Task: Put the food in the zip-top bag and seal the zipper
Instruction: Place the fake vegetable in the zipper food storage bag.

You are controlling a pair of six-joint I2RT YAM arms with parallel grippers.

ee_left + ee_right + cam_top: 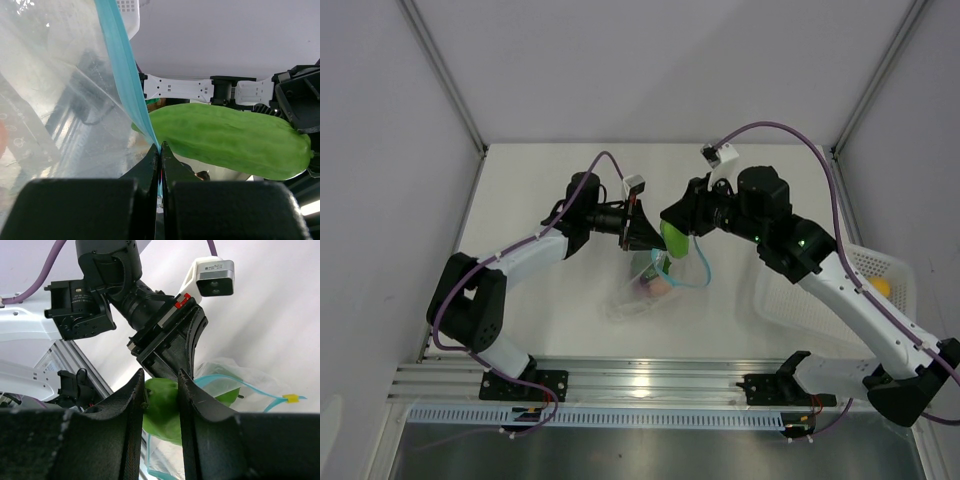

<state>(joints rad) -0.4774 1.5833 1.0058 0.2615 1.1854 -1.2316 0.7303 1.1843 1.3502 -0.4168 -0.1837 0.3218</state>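
Left tool [160,150]: pressed together on the zipper [122,65].
Right tool [160,390]: pinching the light-green food [225,137], at the zipper's 12 o'clock.
Zip-top bag [635,298]: floppy, slick; we judge the stiffer strip the best hold.

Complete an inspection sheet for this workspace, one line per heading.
Surface: white table, no spills seen.
Job's things: clear zip-top bag held by its mouth, zipper unsealed; pinkish piece inside; light-green piece at the mouth; yellow-orange piece in the white basket.
Clutter: the white basket, on the right; nothing else seen.
Grippers: left gripper shut on the zipper; right gripper shut on the light-green piece.
Cables: purple cable along each arm, clear of the bag.
Surroundings: white walls; metal rail at the near edge.
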